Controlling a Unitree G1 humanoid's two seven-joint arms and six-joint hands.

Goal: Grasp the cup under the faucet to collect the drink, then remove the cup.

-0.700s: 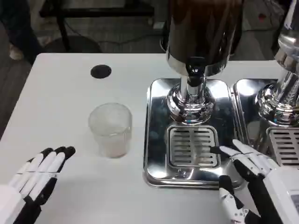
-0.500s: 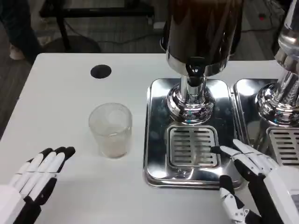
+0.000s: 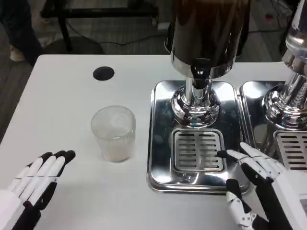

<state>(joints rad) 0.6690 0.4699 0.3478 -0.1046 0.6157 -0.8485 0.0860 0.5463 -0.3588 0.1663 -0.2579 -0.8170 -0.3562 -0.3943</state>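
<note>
- We're at the very start: the cup [image 3: 113,132] stands upright on the white table [image 3: 72,105], left of the steel drip tray [image 3: 160,143], not under the faucet [image 3: 200,72].
- Cup is translucent plastic; looks empty or close to it, we can't tell for sure through the frosted wall.
- Our left hand [image 3: 36,184] hovers low over the table, near-left of the cup and apart from it, fingers stretched out side by side, nothing in it.
- Our right hand [image 3: 259,184] sits at the near right corner of the drip tray, fingers spread, fingertips reaching toward the grate [image 3: 198,150], holding nothing.
- Dispenser tank [image 3: 208,28] holds dark liquid; grate below the faucet has nothing on it.
- Done: nothing yet, by our read. Left: grasp the cup, set it on the grate under the faucet, fill, pull it away.
- Versus the earlier frames: left hand has stayed in place, apart from the cup. Right hand hasn't moved either, same pose. Cup, tray and dispenser unchanged.
- Black round spot [image 3: 103,73] on the table beyond the cup, not part of the job.
</note>
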